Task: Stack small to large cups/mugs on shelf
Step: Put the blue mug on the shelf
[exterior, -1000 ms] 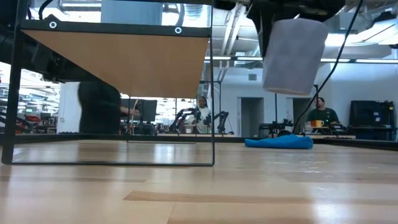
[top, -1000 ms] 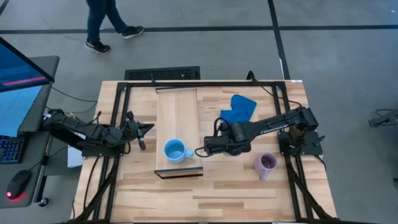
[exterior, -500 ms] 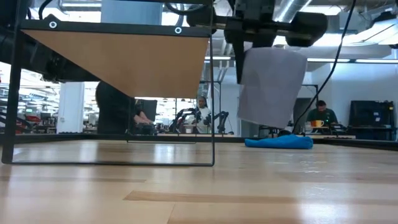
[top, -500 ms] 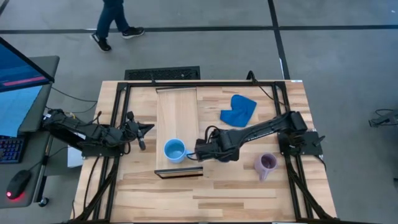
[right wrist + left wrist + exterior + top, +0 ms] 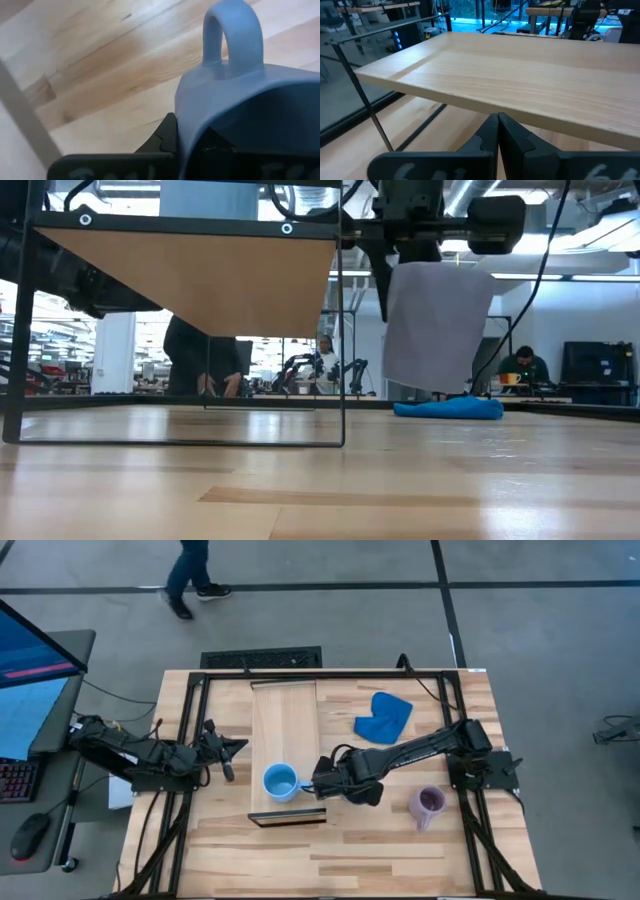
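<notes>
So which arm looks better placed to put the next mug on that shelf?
The right. Its hand already holds a greyish slate-blue ceramic mug beside the light sky-blue mug on the long light-wood shelf. The left hand waits shut and empty beside the shelf.

Pale, smooth matt wood shelf [image 5: 285, 740] on thin black metal frame [image 5: 341, 330]; darker planked wooden tabletop [image 5: 400, 840]; glazed smooth ceramic mug [image 5: 240, 100]; soft blue cloth [image 5: 383, 716] beside the shelf.

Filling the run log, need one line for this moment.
right gripper: holds slate blue mug beside shelf | sky blue mug: on shelf | left gripper: shut, idle
</notes>
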`<state>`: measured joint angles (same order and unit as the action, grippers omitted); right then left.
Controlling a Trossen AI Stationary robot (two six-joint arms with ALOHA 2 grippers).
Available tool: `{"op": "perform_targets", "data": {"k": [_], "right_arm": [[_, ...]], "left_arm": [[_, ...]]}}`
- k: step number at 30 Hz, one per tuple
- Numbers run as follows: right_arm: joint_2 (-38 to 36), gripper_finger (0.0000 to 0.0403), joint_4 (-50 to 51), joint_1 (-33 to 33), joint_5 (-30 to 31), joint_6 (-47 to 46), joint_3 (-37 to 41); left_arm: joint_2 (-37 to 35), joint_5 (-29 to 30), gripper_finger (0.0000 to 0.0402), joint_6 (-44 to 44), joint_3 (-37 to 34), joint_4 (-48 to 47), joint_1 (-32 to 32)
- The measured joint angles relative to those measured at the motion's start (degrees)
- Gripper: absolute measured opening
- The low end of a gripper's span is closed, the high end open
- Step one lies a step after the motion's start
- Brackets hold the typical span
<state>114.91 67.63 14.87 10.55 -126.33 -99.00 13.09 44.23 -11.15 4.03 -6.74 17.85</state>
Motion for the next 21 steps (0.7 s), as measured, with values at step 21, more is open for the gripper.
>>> {"op": "perform_targets", "data": {"k": [21], "right_arm": [[-0.04,0.0026,10.18,-0.37,-3.04,-3.77,-0.02]], "left_arm": [[0.01,-4.59,0.0,-0.07,0.09,-0.44,0.02]]}}
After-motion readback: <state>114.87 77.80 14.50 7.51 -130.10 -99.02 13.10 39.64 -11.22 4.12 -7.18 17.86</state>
